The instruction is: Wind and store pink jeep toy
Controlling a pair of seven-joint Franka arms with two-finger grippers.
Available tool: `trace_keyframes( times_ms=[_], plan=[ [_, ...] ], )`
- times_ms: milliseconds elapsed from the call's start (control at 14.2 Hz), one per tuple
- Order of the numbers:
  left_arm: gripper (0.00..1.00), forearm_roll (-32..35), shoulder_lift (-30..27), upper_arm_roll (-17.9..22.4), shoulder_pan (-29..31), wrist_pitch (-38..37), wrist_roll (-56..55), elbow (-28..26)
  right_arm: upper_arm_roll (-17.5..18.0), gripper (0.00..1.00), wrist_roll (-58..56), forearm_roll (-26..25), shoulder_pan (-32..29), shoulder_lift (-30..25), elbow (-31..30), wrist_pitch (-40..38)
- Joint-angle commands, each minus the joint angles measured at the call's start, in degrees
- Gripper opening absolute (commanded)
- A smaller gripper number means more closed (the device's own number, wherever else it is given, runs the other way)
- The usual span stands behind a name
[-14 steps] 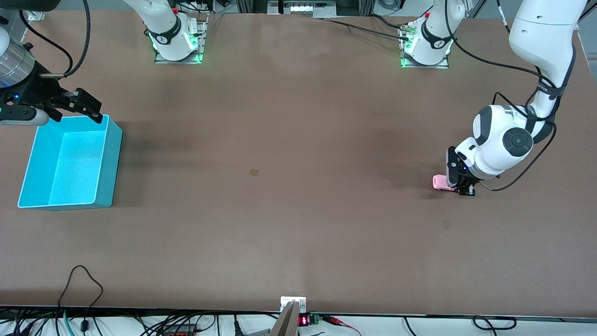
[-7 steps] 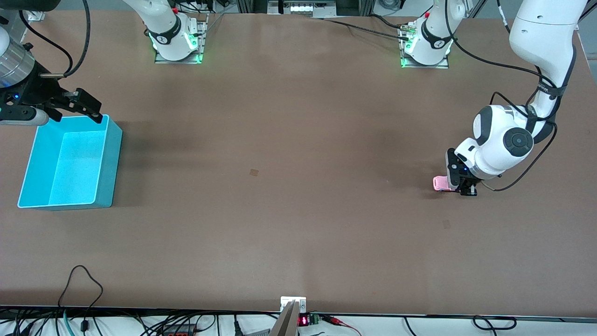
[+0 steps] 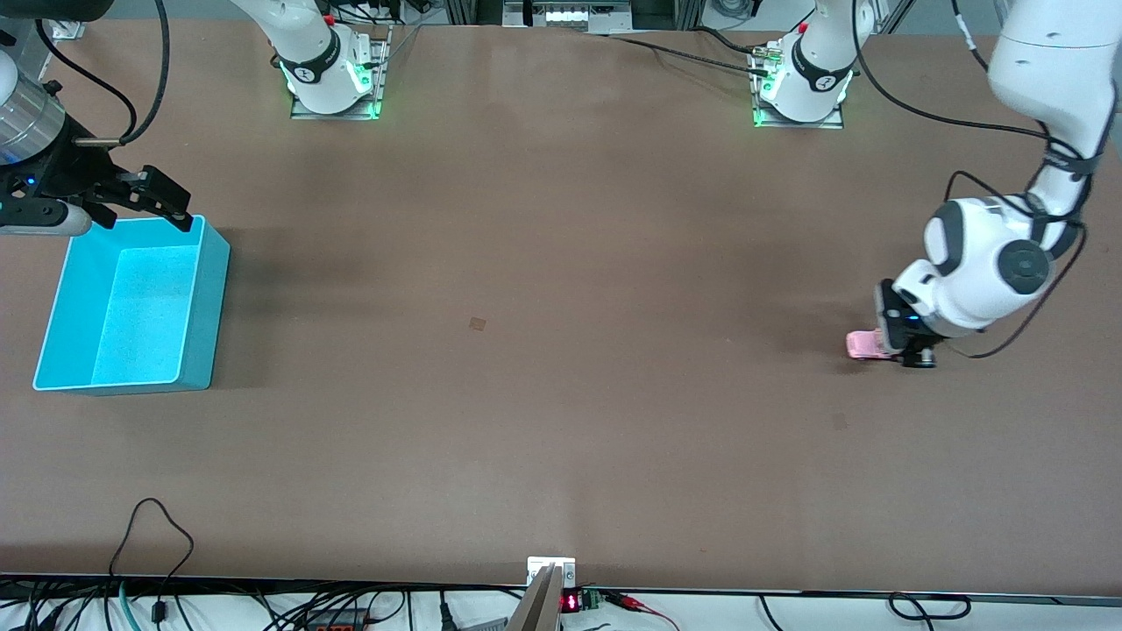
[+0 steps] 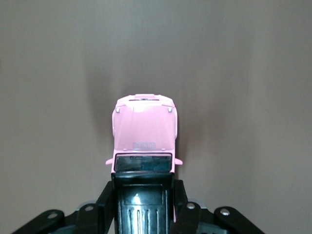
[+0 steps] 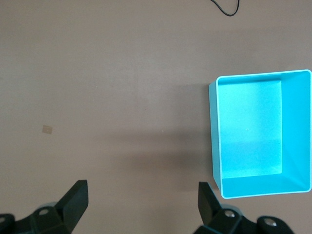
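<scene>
The pink jeep toy (image 3: 863, 344) sits on the table at the left arm's end. My left gripper (image 3: 903, 346) is shut on its rear part, down at table level. In the left wrist view the jeep (image 4: 144, 131) shows its pink hood and black ribbed roof, with my fingers (image 4: 104, 204) pressed on both sides of the roof. My right gripper (image 3: 145, 202) is open and empty, and waits above the farther edge of the cyan bin (image 3: 202, 307). In the right wrist view its fingertips (image 5: 77, 195) stand wide apart over bare table beside the bin (image 5: 217, 136).
The cyan bin is empty and stands at the right arm's end of the table. A small tan patch (image 3: 477, 323) lies mid-table. Cables (image 3: 149, 526) hang along the table's near edge.
My left gripper has dragged the jeep along the table toward the left arm's end, away from the bin. The right arm has not moved.
</scene>
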Motion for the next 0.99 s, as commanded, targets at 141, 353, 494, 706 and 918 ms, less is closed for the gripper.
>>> trace_keyframes(
  times_ms=[141,353,494,706,918],
  plan=[
    [0.19,0.9,7.7,-0.5,10.0,-0.3,8.1,4.7,0.1,1.00,-0.8,0.3,-0.4,-0.8,-0.5,-0.2],
    [0.19,0.9,7.8,-0.6,12.4,-0.3,10.1,4.9,0.1,1.00,-0.8,0.3,-0.4,-0.8,-0.5,-0.2],
    [0.19,0.9,7.8,-0.5,12.3,-0.3,10.1,4.9,0.1,1.00,-0.8,0.3,-0.4,-0.8,-0.5,-0.2],
    [0.21,1.0,7.7,-0.5,12.1,-0.3,10.2,5.0,0.1,1.00,-0.8,0.3,-0.4,-0.8,-0.5,-0.2],
    [0.21,1.0,7.6,-0.6,11.7,-0.3,11.6,5.1,0.1,1.00,-0.8,0.3,-0.4,-0.8,-0.5,-0.2]
  ],
)
